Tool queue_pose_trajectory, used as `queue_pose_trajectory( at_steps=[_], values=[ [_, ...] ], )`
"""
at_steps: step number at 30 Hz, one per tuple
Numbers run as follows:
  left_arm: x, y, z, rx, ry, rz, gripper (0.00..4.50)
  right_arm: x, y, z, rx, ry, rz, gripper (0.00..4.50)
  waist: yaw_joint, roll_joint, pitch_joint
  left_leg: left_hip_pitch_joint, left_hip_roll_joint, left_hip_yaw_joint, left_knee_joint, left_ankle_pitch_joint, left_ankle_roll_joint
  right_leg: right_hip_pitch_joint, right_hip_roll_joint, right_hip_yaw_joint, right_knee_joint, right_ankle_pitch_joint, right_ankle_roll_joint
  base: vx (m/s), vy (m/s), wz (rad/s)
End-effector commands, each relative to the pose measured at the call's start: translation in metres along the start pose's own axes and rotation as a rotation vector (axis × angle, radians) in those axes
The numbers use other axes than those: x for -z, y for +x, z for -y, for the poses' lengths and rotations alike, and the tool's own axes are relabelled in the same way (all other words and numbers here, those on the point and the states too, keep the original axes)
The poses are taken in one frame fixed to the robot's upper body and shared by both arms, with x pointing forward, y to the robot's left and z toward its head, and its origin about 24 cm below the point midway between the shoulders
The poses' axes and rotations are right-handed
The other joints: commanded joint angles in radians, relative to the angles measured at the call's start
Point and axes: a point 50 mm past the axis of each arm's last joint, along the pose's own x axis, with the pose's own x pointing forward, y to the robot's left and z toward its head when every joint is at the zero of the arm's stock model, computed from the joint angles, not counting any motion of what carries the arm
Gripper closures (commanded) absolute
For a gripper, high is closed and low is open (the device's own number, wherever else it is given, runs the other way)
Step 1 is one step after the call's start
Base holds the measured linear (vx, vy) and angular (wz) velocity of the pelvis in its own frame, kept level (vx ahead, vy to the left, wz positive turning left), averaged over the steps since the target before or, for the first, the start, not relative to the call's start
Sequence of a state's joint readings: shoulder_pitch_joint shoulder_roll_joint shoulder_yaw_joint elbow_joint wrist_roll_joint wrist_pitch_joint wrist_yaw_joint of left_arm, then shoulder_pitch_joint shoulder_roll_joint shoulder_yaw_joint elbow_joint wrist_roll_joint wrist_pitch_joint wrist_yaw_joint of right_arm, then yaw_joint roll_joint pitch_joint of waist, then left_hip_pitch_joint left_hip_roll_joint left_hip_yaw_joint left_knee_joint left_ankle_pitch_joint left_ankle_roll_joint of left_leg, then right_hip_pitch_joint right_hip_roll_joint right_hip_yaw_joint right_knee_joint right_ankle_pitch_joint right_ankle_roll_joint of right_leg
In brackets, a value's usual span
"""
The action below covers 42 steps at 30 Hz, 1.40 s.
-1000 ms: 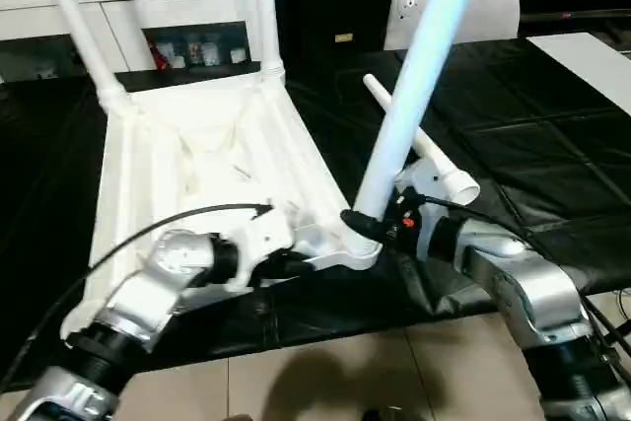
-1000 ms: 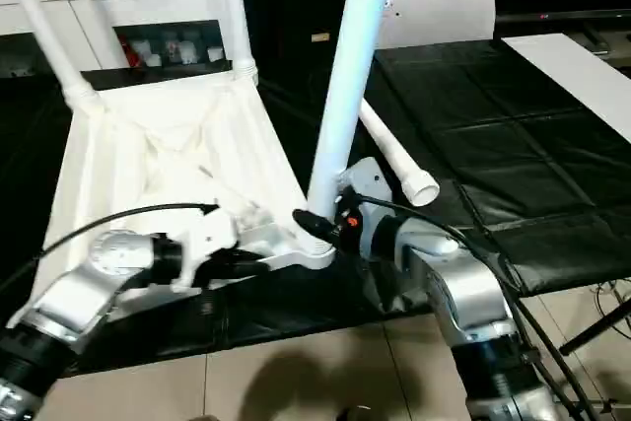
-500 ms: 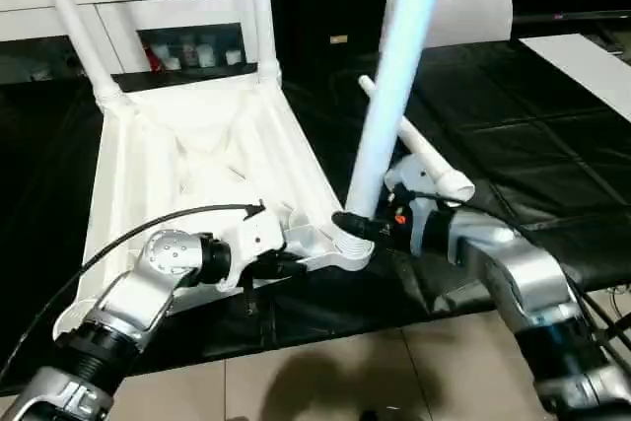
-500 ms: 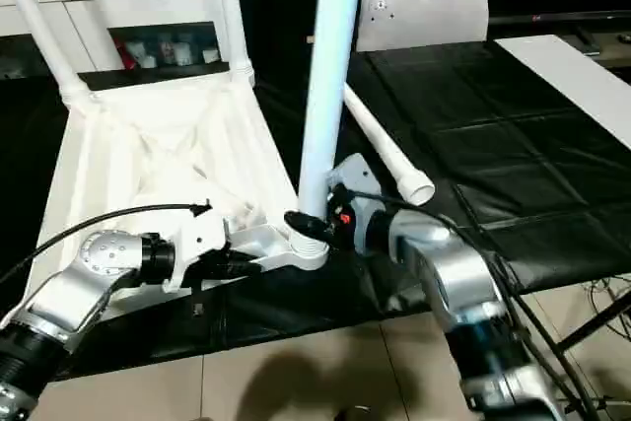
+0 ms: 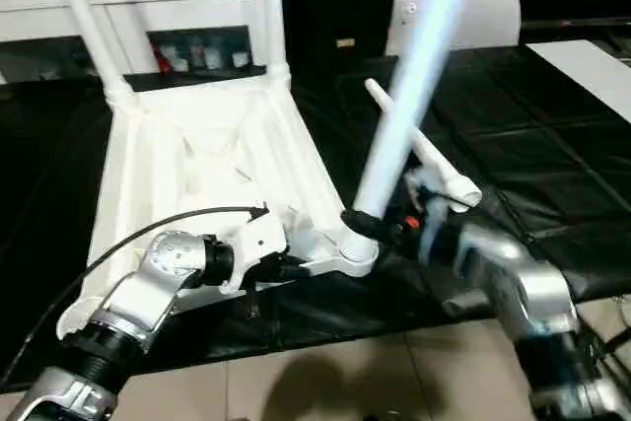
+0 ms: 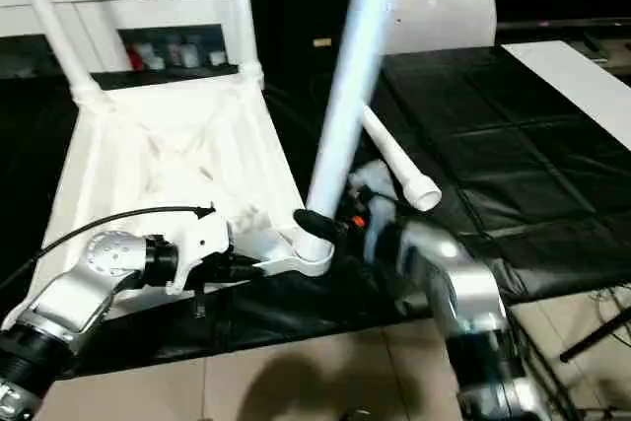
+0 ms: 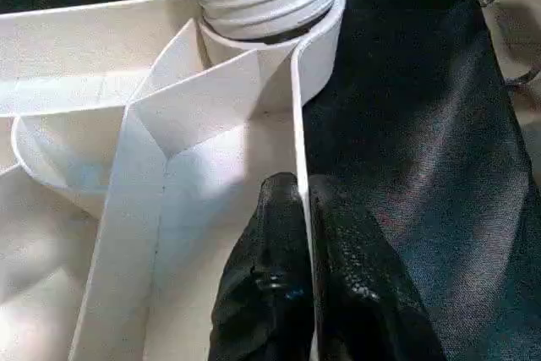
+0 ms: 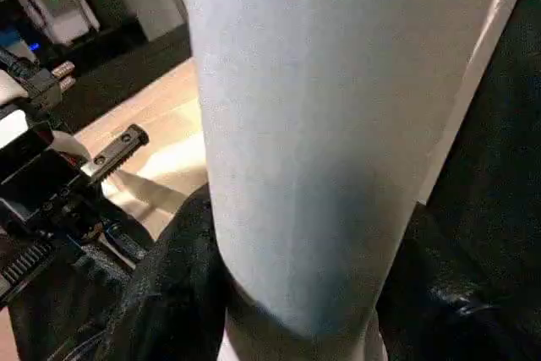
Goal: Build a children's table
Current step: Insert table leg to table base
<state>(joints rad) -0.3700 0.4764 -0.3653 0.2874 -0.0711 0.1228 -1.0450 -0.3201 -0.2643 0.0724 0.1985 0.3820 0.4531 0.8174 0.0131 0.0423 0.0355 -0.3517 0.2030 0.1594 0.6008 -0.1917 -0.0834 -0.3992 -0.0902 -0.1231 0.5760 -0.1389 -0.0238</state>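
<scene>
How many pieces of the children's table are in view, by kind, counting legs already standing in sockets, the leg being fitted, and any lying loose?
Tabletop: 1
Legs standing in the far corner sockets: 2
Leg held by the right gripper at the near corner socket: 1
Leg lying loose on the black mat: 1
Total: 5 pieces

The tabletop (image 5: pixel 197 160) and legs (image 5: pixel 419 76) are showing smooth, slightly glossy white plastic, ribbed on the underside. Black, faintly shiny cloth (image 5: pixel 552 165) is covering the bench. The forearms (image 5: pixel 523 288) are gleaming as brushed silver metal; the left hand's fingers (image 7: pixel 279 293) are appearing glossy black.
</scene>
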Motion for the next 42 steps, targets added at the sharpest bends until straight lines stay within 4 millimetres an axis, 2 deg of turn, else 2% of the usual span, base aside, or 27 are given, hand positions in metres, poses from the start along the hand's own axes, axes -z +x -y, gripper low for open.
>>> queue_pose_trajectory(
  at_steps=[1, 2, 4, 8, 11, 12, 13, 17, 21, 23, 24, 25, 26, 27, 28, 29, 30, 32, 33, 35, 38, 40, 41, 42],
  values=[
    [-0.013, -0.004, -0.009, -0.033, 0.02, 0.067, 4.5, 0.034, -0.009, 0.001, 0.042, 0.074, -0.088, 2.59, 0.0, -0.005, -0.049, 0.001, 0.009, -0.003, -0.071, -0.334, 0.037, 0.039, -0.049, 0.034, -0.104, -0.589, -0.04, 0.0, 0.0, 0.0],
    [-0.013, -0.004, -0.01, -0.038, 0.019, 0.067, 4.5, 0.036, -0.01, 0.001, 0.052, 0.068, -0.074, 2.59, 0.001, 0.006, -0.05, 0.004, 0.008, -0.005, -0.07, -0.34, 0.034, 0.039, -0.05, 0.033, -0.102, -0.593, -0.04, 0.0, 0.0, 0.0],
    [-0.013, -0.004, -0.01, -0.04, 0.018, 0.067, 4.5, 0.042, -0.013, 0.0, 0.059, 0.072, -0.058, 2.59, -0.001, 0.001, -0.05, 0.002, 0.008, -0.005, -0.072, -0.346, 0.036, 0.039, -0.049, 0.032, -0.106, -0.594, -0.035, 0.0, 0.0, 0.0],
    [-0.013, -0.004, -0.011, -0.033, 0.023, 0.062, 4.5, 0.051, -0.016, -0.005, 0.035, -0.021, -0.096, 2.59, -0.004, 0.002, -0.048, 0.002, 0.006, -0.007, -0.072, -0.371, 0.039, 0.037, -0.049, 0.028, -0.111, -0.628, -0.021, 0.0, 0.0, 0.0],
    [-0.013, -0.005, -0.011, -0.027, 0.034, 0.05, 4.5, 0.05, -0.015, -0.006, 0.016, -0.072, -0.116, 2.59, -0.01, 0.003, -0.047, 0.004, 0.002, -0.009, -0.069, -0.39, 0.038, 0.035, -0.048, 0.023, -0.116, -0.662, -0.008, 0.0, 0.0, 0.0],
    [-0.012, -0.005, -0.012, -0.026, 0.041, 0.042, 4.5, 0.049, -0.014, -0.007, -0.001, -0.113, -0.138, 2.59, -0.01, -0.002, -0.047, 0.004, 0.002, -0.009, -0.068, -0.391, 0.038, 0.034, -0.047, 0.023, -0.118, -0.668, -0.004, 0.0, 0.0, 0.0],
    [-0.012, -0.006, -0.013, -0.024, 0.047, 0.035, 4.5, 0.049, -0.012, -0.007, -0.022, -0.162, -0.163, 2.59, -0.011, 0.002, -0.046, 0.003, 0.002, -0.011, -0.069, -0.394, 0.039, 0.034, -0.048, 0.022, -0.118, -0.674, -0.001, 0.0, 0.0, 0.0],
    [-0.011, -0.006, -0.014, -0.013, 0.059, 0.019, 4.5, 0.048, -0.007, -0.008, -0.075, -0.22, -0.201, 2.59, -0.015, -0.002, -0.044, 0.004, -0.001, -0.013, -0.066, -0.411, 0.04, 0.031, -0.049, 0.018, -0.122, -0.704, 0.011, 0.0, 0.0, 0.0],
    [-0.01, -0.007, -0.014, 0.022, 0.089, -0.012, 4.5, 0.045, -0.001, -0.006, -0.132, -0.246, -0.23, 2.59, -0.026, -0.002, -0.04, 0.009, -0.006, -0.017, -0.059, -0.447, 0.037, 0.027, -0.047, 0.003, -0.135, -0.753, 0.035, 0.0, 0.0, 0.0],
    [-0.01, -0.007, -0.014, 0.041, 0.104, -0.027, 4.5, 0.043, 0.002, -0.006, -0.165, -0.245, -0.243, 2.59, -0.038, 0.007, -0.037, 0.016, -0.002, -0.023, -0.06, -0.491, 0.037, 0.029, -0.048, -0.011, -0.146, -0.757, 0.039, 0.0, 0.0, 0.0],
    [-0.01, -0.007, -0.014, 0.046, 0.107, -0.03, 4.5, 0.043, 0.003, -0.006, -0.173, -0.245, -0.247, 2.59, -0.045, 0.017, -0.034, 0.029, 0.01, -0.029, -0.068, -0.539, 0.033, 0.031, -0.049, -0.022, -0.151, -0.724, 0.024, 0.0, 0.0, 0.0],
    [-0.01, -0.007, -0.015, 0.061, 0.122, -0.039, 4.5, 0.043, 0.004, -0.007, -0.204, -0.231, -0.253, 2.59, -0.05, 0.01, -0.036, 0.022, 0.012, -0.031, -0.07, -0.543, 0.031, 0.041, -0.051, -0.025, -0.147, -0.705, 0.021, 0.0, 0.0, 0.0],
    [-0.011, -0.007, -0.016, 0.076, 0.135, -0.047, 4.5, 0.043, 0.005, -0.008, -0.23, -0.22, -0.259, 2.59, -0.048, 0.021, -0.034, 0.023, 0.017, -0.036, -0.077, -0.571, 0.022, 0.046, -0.053, -0.027, -0.144, -0.689, 0.016, 0.0, 0.0, 0.0],
    [-0.011, -0.007, -0.017, 0.102, 0.159, -0.062, 4.5, 0.045, 0.007, -0.01, -0.28, -0.211, -0.276, 2.59, -0.05, 0.02, -0.034, 0.03, 0.019, -0.039, -0.079, -0.595, 0.018, 0.045, -0.055, -0.028, -0.146, -0.673, 0.006, 0.0, 0.0, 0.0],
    [-0.011, -0.007, -0.017, 0.104, 0.16, -0.063, 4.5, 0.045, 0.007, -0.01, -0.283, -0.21, -0.277, 2.59, -0.05, 0.02, -0.035, 0.03, 0.019, -0.041, -0.08, -0.6, 0.015, 0.048, -0.058, -0.027, -0.143, -0.666, 0.0, 0.0, 0.0, 0.0],
    [-0.012, -0.007, -0.018, 0.118, 0.174, -0.072, 4.5, 0.048, 0.008, -0.012, -0.316, -0.219, -0.298, 2.59, -0.049, 0.018, -0.036, 0.022, 0.02, -0.044, -0.084, -0.59, 0.01, 0.054, -0.064, -0.021, -0.135, -0.649, -0.011, 0.0, 0.0, 0.0],
    [-0.012, -0.007, -0.019, 0.126, 0.183, -0.078, 4.5, 0.05, 0.009, -0.014, -0.338, -0.222, -0.309, 2.59, -0.046, 0.014, -0.037, 0.02, 0.018, -0.042, -0.083, -0.573, 0.011, 0.053, -0.067, -0.017, -0.135, -0.651, -0.017, 0.0, 0.0, 0.0],
    [-0.012, -0.007, -0.021, 0.136, 0.197, -0.088, 4.5, 0.052, 0.012, -0.018, -0.375, -0.22, -0.32, 2.59, -0.042, 0.016, -0.039, 0.015, 0.018, -0.042, -0.085, -0.547, 0.012, 0.056, -0.07, -0.011, -0.129, -0.639, -0.031, 0.0, 0.0, 0.0],
    [-0.012, -0.006, -0.023, 0.14, 0.202, -0.098, 4.5, 0.054, 0.014, -0.023, -0.414, -0.216, -0.331, 2.59, -0.038, 0.013, -0.042, 0.011, 0.021, -0.042, -0.087, -0.526, 0.013, 0.058, -0.072, -0.005, -0.124, -0.615, -0.041, 0.0, 0.0, 0.0],
    [-0.012, -0.006, -0.024, 0.141, 0.201, -0.102, 4.5, 0.056, 0.014, -0.026, -0.435, -0.218, -0.341, 2.59, -0.034, 0.016, -0.045, 0.007, 0.023, -0.04, -0.091, -0.501, 0.016, 0.06, -0.072, 0.003, -0.116, -0.574, -0.063, 0.0, 0.0, 0.0],
    [-0.008, -0.007, -0.026, 0.141, 0.211, -0.131, 4.5, 0.057, 0.015, -0.027, -0.456, -0.216, -0.353, 2.59, -0.032, 0.012, -0.047, 0.0, 0.024, -0.039, -0.093, -0.477, 0.021, 0.064, -0.071, 0.009, -0.109, -0.551, -0.08, 0.0, 0.0, 0.0],
    [-0.005, -0.009, -0.029, 0.133, 0.206, -0.145, 4.5, 0.057, 0.017, -0.028, -0.469, -0.216, -0.358, 2.59, -0.029, 0.013, -0.05, 0.001, 0.024, -0.036, -0.093, -0.46, 0.023, 0.065, -0.071, 0.01, -0.109, -0.546, -0.084, 0.0, 0.0, 0.0],
    [-0.004, -0.01, -0.029, 0.128, 0.204, -0.149, 4.5, 0.057, 0.017, -0.027, -0.469, -0.217, -0.357, 2.59, -0.028, 0.009, -0.051, -0.001, 0.024, -0.035, -0.093, -0.445, 0.025, 0.066, -0.071, 0.011, -0.107, -0.539, -0.087, 0.0, 0.0, 0.0],
    [-0.003, -0.01, -0.029, 0.125, 0.203, -0.152, 4.5, 0.056, 0.018, -0.027, -0.468, -0.217, -0.356, 2.59, -0.025, 0.011, -0.051, -0.001, 0.025, -0.034, -0.093, -0.432, 0.028, 0.067, -0.071, 0.012, -0.106, -0.531, -0.092, 0.0, 0.0, 0.0]
  ],
)
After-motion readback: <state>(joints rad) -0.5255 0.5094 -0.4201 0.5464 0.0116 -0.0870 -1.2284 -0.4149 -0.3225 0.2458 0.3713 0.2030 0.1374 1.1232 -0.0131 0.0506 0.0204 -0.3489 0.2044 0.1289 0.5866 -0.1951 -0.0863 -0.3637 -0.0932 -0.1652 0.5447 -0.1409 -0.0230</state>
